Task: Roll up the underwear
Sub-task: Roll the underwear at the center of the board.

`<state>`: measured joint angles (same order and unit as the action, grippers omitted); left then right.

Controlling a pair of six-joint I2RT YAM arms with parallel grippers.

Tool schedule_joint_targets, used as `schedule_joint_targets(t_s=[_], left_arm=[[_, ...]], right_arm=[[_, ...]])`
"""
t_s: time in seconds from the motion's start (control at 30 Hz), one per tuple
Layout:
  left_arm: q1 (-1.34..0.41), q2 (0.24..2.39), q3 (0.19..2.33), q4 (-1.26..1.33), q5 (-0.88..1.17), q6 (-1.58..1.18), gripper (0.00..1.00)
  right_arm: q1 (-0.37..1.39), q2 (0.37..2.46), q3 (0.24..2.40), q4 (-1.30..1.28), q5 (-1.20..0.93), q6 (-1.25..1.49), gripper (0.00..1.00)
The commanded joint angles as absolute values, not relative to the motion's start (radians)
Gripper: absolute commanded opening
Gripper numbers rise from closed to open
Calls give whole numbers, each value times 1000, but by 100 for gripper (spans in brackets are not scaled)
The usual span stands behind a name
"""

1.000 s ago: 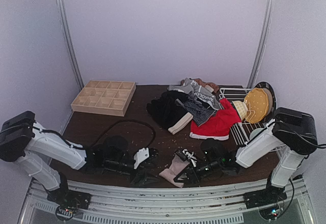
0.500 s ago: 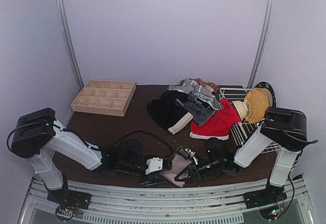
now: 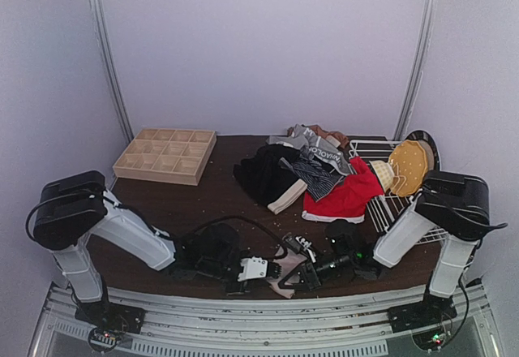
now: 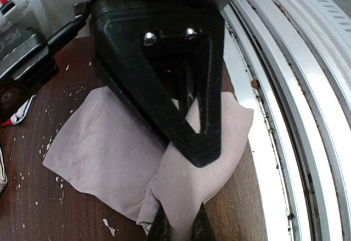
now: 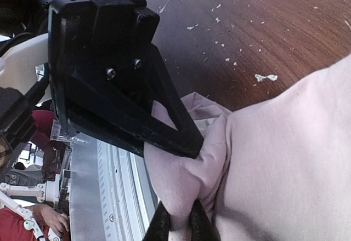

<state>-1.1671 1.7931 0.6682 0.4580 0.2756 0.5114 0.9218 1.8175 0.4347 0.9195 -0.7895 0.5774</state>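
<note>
1 pink underwear (image 4: 109, 159), pinched by left gripper (image 4: 181, 230) and right gripper (image 5: 180, 224).

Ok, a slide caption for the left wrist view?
Left gripper and right gripper both pinch the pale pink-beige briefs on the dark wooden table beside the metal rail.

The left arm (image 3: 130, 235) and right arm (image 3: 405, 231) wear white shells with black joint housings. A black cable (image 3: 243, 219) trails behind the left gripper (image 5: 186, 142). The right gripper (image 4: 200, 153) is a matte black triangle with two silver screws (image 4: 149, 37) behind its fingers.
</note>
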Motion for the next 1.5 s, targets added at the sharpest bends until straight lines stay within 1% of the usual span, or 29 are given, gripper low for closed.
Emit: schedule_joint_targets(t_s=[0.0, 0.1, 0.2, 0.37, 0.43, 0.53, 0.6, 0.77, 0.9, 1.17, 1.3, 1.47], left_arm=[[-1169, 1816, 708, 399, 294, 509, 0], [-1169, 1808, 724, 341, 319, 499, 0], [-1169, 1799, 745, 253, 346, 480, 0], [-1165, 1799, 805, 69, 434, 423, 0], [-1161, 1805, 831, 2, 464, 395, 0], [-1148, 1835, 897, -114, 532, 374, 0], [-1138, 1862, 947, -184, 572, 367, 0], [-1100, 1954, 1075, -320, 644, 311, 0], [-1068, 2031, 1173, -442, 679, 270, 0], [-1030, 2116, 1260, -515, 742, 224, 0], [-1028, 2112, 1251, -504, 756, 222, 0], [-1025, 2119, 1248, -485, 780, 211, 0]], right_arm=[[928, 1798, 391, 801, -738, 570, 6], [946, 1739, 376, 780, -685, 545, 26], [984, 1647, 366, 701, -600, 489, 39], [1049, 1449, 351, 571, -420, 399, 48], [1093, 1353, 361, 478, -308, 346, 49], [1173, 1278, 395, 344, -183, 266, 50], [1205, 1258, 415, 282, -123, 229, 50], [1255, 1276, 440, 209, -57, 182, 50], [1299, 1309, 452, 203, -10, 169, 49], [1369, 1344, 453, 245, 98, 159, 50], [1368, 1258, 395, 303, 153, 185, 52], [1370, 1148, 366, 280, 176, 171, 53]])
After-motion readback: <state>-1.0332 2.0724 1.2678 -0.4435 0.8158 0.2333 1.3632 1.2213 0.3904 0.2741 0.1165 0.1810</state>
